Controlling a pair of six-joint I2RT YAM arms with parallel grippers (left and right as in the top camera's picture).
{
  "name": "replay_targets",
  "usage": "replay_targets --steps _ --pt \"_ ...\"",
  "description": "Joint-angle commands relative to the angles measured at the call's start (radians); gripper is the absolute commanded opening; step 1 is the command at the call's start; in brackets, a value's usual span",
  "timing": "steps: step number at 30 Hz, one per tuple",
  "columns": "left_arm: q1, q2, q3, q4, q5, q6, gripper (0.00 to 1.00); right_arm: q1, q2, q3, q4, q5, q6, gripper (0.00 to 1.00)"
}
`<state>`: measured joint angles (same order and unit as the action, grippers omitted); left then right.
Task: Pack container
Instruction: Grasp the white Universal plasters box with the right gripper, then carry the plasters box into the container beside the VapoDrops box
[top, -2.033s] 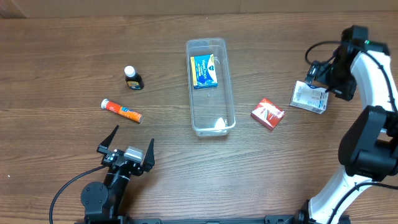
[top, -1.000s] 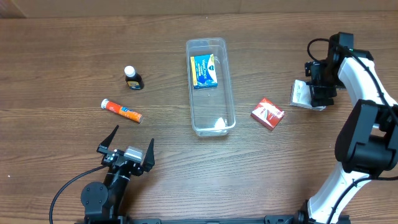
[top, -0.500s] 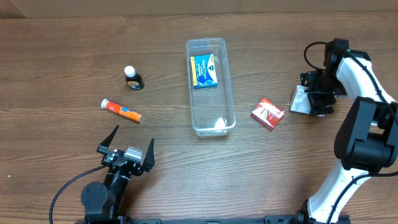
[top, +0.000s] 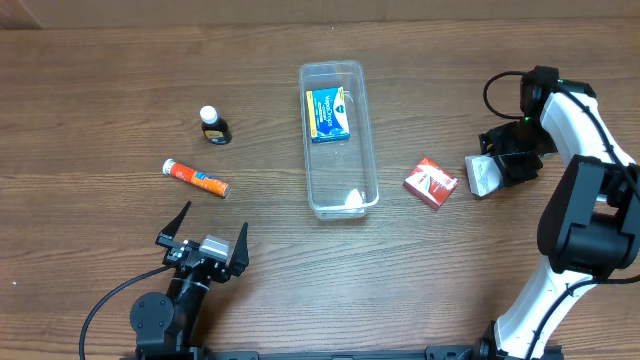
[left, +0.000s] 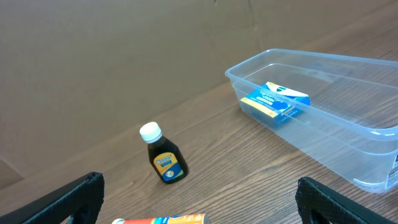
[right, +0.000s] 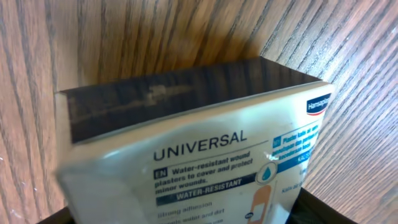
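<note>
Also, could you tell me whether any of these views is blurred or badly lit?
Right wrist: the white box fills the frame and goes soft at its left edge, though "UNIVERSAL" reads clearly. Left wrist: the bottle and container are sharp, with no strong glare. Overhead: even light, with only faint shadows on the table.

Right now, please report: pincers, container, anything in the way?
Left pincer open. Right pincer at white plaster box, grip unclear. Container holds a blue box. Red box lies between them.
</note>
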<state>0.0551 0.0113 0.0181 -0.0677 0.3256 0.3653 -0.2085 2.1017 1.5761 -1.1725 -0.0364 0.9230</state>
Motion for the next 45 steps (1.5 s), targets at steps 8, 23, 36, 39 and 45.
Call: replay_targets --steps 8,23,36,39,45 --pt "0.008 -0.006 -0.004 0.0 -0.003 -0.014 1.0 0.004 -0.005 0.069 -0.064 0.034 -0.253 0.71" --pt "0.008 -0.006 -0.004 0.0 -0.003 -0.014 1.0 0.357 -0.026 0.584 -0.183 0.124 -0.597 0.71" --pt "0.008 -0.006 -0.004 0.0 -0.003 -0.014 1.0 0.695 0.005 0.583 0.035 0.189 -0.609 0.75" --pt "0.008 -0.006 -0.004 0.0 -0.003 -0.014 1.0 0.695 0.037 0.583 0.055 0.166 -0.61 0.75" --pt "0.008 -0.006 -0.004 0.0 -0.003 -0.014 1.0 0.696 0.118 0.583 0.108 0.121 -0.617 0.74"
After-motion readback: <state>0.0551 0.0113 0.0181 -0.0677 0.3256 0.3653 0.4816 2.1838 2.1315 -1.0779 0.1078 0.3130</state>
